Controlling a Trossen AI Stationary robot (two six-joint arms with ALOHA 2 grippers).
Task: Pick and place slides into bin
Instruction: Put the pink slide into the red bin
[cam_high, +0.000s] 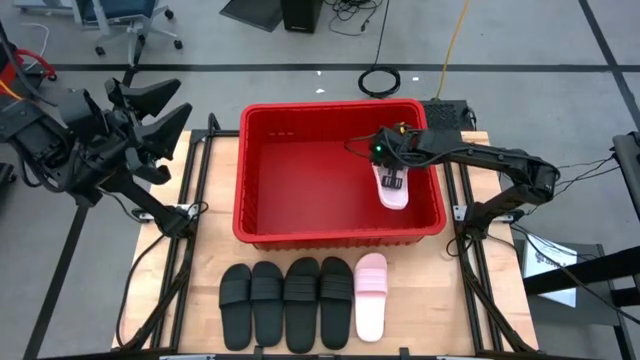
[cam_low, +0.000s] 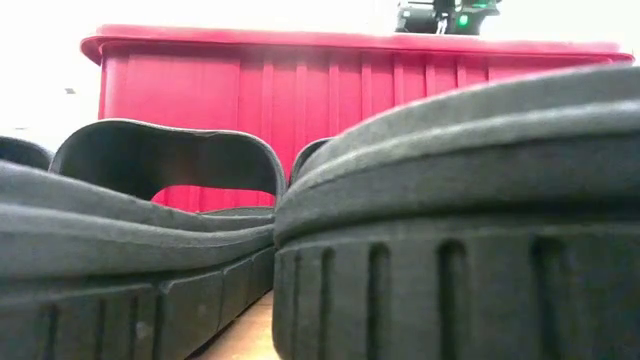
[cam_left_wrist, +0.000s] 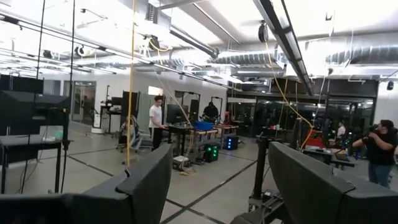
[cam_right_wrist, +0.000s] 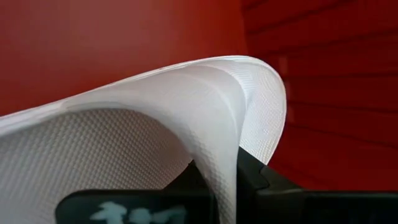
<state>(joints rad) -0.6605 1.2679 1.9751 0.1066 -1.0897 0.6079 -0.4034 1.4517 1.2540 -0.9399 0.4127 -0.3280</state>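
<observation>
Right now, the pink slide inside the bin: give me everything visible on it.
The pale pink slide is an open-toed sandal with one wide, finely textured strap, foam-like in look. It sits over the right side of the red bin, near the right wall. The right gripper is shut on its strap. Whether its sole touches the floor is unclear.
</observation>
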